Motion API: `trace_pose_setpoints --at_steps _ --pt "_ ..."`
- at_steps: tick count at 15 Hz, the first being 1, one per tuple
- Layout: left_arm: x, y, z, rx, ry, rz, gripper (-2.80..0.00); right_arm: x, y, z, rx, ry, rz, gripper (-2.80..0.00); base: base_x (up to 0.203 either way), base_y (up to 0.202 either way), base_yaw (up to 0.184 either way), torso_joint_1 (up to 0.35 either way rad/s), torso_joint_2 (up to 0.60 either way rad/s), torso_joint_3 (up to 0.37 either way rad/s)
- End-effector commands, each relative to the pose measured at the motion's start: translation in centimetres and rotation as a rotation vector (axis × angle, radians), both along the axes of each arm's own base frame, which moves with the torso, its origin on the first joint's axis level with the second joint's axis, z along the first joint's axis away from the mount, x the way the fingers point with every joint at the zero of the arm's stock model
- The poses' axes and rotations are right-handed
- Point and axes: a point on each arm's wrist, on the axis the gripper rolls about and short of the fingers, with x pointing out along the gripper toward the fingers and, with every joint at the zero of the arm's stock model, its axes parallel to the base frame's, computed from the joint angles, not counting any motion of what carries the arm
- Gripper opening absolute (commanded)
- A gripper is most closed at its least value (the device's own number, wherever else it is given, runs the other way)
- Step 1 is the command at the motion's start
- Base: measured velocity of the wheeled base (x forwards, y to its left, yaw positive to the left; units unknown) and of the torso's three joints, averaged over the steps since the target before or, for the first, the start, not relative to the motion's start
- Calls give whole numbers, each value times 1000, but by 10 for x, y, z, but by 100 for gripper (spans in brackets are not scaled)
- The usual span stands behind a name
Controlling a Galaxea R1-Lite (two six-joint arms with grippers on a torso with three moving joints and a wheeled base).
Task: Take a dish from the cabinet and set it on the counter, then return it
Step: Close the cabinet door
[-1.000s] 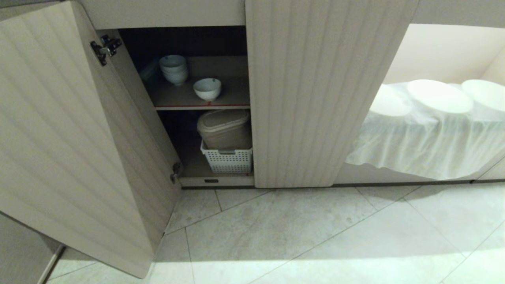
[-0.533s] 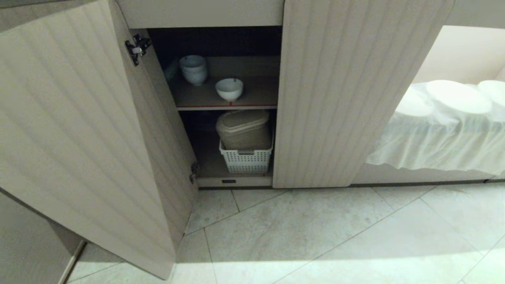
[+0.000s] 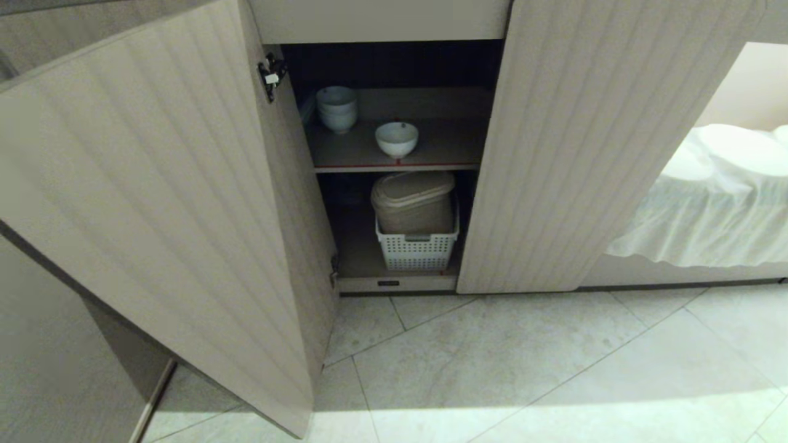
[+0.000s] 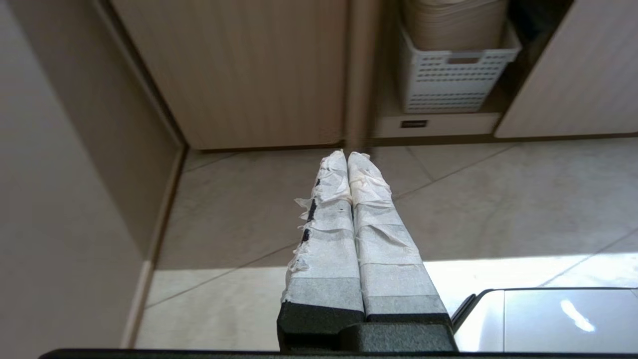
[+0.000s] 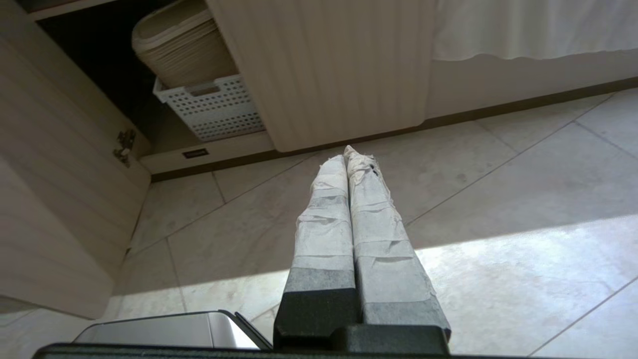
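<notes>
Up on the shelf: the dish [image 3: 396, 139] sits near the front edge of the shelf [image 3: 443, 157], well apart from both claws and higher than them.
Dish: small, white, round, standing upright, with nothing touching it.
Stack of bowls [image 3: 337, 109]: farther back on the same shelf, near the dish but not touching it.
Cabinet [image 3: 591, 154]: the left door [image 3: 154, 203] is swung wide open and the right door is closed; it is dark inside.
Red strip: it runs along the front edge of the shelf.
Basket [image 3: 417, 249]: white with little holes, on the bottom of the cabinet under the shelf, with a tan lidded bin [image 3: 411, 200] inside it.
Label: a small dark tag [image 4: 413, 123] is on the cabinet's bottom edge; its writing is too small to read.
Left claw [image 4: 347, 158]: clenched tight on nothing, low over the floor [image 3: 523, 363], pointing at the cabinet's bottom.
Right claw [image 5: 344, 155]: also clenched on nothing, low over the floor, with the closed right door ahead of it.
Fingers [image 5: 324, 224]: wrapped in white tape.
</notes>
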Motion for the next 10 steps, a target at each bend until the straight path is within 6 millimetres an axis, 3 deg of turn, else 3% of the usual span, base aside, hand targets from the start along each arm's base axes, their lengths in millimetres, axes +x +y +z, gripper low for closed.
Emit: trace_pose_setpoints --at_steps 1,4,10 --pt "0 0 0 2 2 0 -280 0 0 0 1 -1 1 -280 0 190 -2 2 2 2" --pt "0 0 0 2 1 0 -280 0 0 0 1 -1 -1 -280 0 137 -1 6 0 0" --pt "0 0 0 0 0 -1 -280 0 0 0 1 -1 1 -280 0 0 0 0 0 0"
